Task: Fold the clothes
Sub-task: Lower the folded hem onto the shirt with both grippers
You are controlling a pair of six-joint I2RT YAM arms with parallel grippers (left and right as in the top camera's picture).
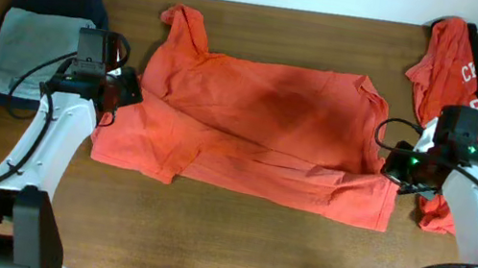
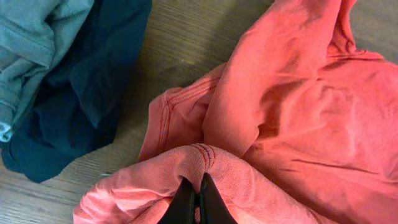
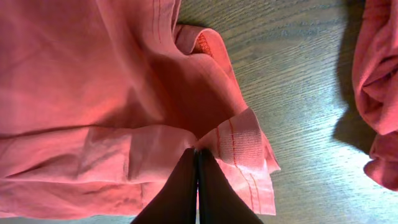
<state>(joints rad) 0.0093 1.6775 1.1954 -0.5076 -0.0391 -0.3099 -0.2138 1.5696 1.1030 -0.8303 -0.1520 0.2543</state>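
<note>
A red-orange T-shirt (image 1: 259,128) is spread flat on the table (image 1: 231,240). Its left edge is pinched by the closed fingers of the left gripper (image 2: 198,183), and its right hem is likewise pinched by the right gripper (image 3: 197,154). A grey-blue and navy pile (image 1: 24,54) is seen left of the T-shirt, a crumpled second red shirt (image 1: 446,62) right of it.

Spread T-shirt (image 1: 260,123) on the table (image 1: 220,248) — folded stack (image 1: 29,50) to its left, crumpled shirt (image 1: 442,53) right.

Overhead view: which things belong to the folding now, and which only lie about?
In hand: spread red shirt, left gripper, right gripper, both shut on it.
Lying about: crumpled red shirt, grey garment, navy garment.
</note>
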